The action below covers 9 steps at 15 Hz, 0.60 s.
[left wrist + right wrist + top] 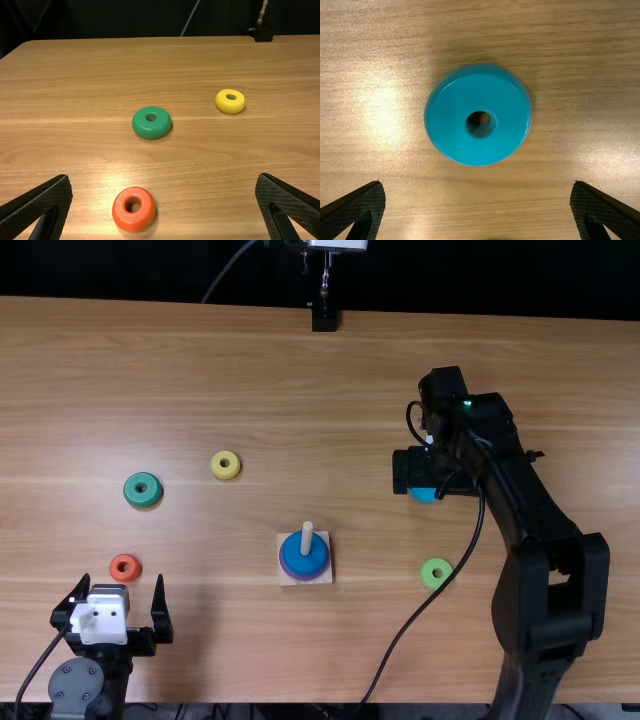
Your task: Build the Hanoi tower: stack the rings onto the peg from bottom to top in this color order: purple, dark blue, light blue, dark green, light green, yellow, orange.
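Observation:
In the top view my left gripper [120, 612] stands open just in front of the orange ring [125, 568]. My right gripper [424, 476] is over the light blue ring [424, 495], partly covering it. The dark blue ring [305, 552] lies on the purple ring [286, 566] around the peg [307, 536]. In the left wrist view, the left gripper [164, 200] has its fingers wide apart, near the orange ring [133, 209]. The right wrist view has the light blue ring [478, 115] flat on the table, beyond the open right gripper [477, 205].
A dark green ring [143, 490] and a yellow ring [226, 465] lie left of the peg's wooden base [322, 578]. To the right, a light green ring [435, 573] rests close to the right arm's cable [411, 619].

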### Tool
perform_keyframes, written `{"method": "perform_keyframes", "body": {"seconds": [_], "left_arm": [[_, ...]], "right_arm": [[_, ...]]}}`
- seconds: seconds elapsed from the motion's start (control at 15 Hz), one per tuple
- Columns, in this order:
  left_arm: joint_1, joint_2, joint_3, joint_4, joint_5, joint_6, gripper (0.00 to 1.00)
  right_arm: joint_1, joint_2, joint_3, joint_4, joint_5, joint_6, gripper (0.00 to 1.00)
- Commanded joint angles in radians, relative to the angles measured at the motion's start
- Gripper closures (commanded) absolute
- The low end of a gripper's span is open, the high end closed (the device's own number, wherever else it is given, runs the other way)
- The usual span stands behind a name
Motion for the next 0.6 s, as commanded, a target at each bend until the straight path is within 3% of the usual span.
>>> {"method": "perform_keyframes", "body": {"seconds": [0.0, 0.53], "left_arm": [[0.006, -0.012, -0.105, -0.078, -0.006, 0.001, 0.0], [0.006, -0.012, -0.105, -0.079, -0.006, 0.001, 0.0]], "right_arm": [[-0.012, 0.034, 0.016, 0.001, -0.001, -0.001, 0.0], [-0.028, 0.094, 0.027, 0.137, -0.003, -0.001, 0.0]]}}
